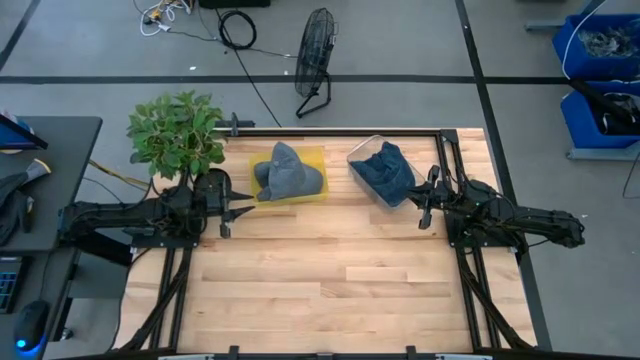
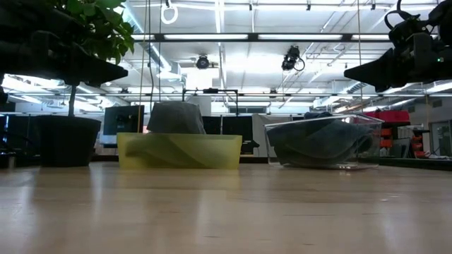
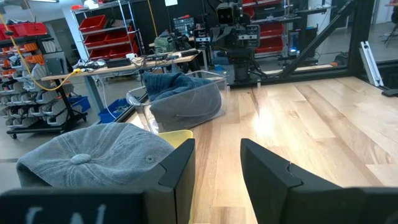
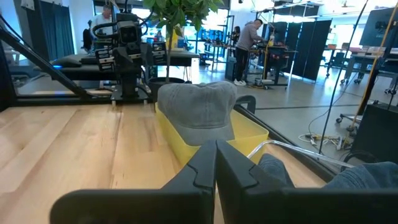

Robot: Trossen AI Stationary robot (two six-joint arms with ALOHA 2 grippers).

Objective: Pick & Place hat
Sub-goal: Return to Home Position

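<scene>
A grey cap (image 1: 288,172) lies in a yellow tray (image 1: 316,156) at the table's far middle, rising above its rim in the low view (image 2: 175,116). A clear bin (image 1: 368,152) to its right holds blue cloth (image 1: 388,172). My left gripper (image 1: 232,204) is open above the table, left of the tray; the cap (image 3: 93,155) shows beside its fingers (image 3: 214,177). My right gripper (image 1: 423,203) is shut, right of the clear bin, empty, its fingertips (image 4: 216,163) pointing toward the cap (image 4: 199,106).
A potted plant (image 1: 175,130) stands at the table's far left corner, just behind my left arm. Black frame rails (image 1: 450,160) run along the table's sides. Bare wood (image 1: 320,280) spreads over the near half of the table.
</scene>
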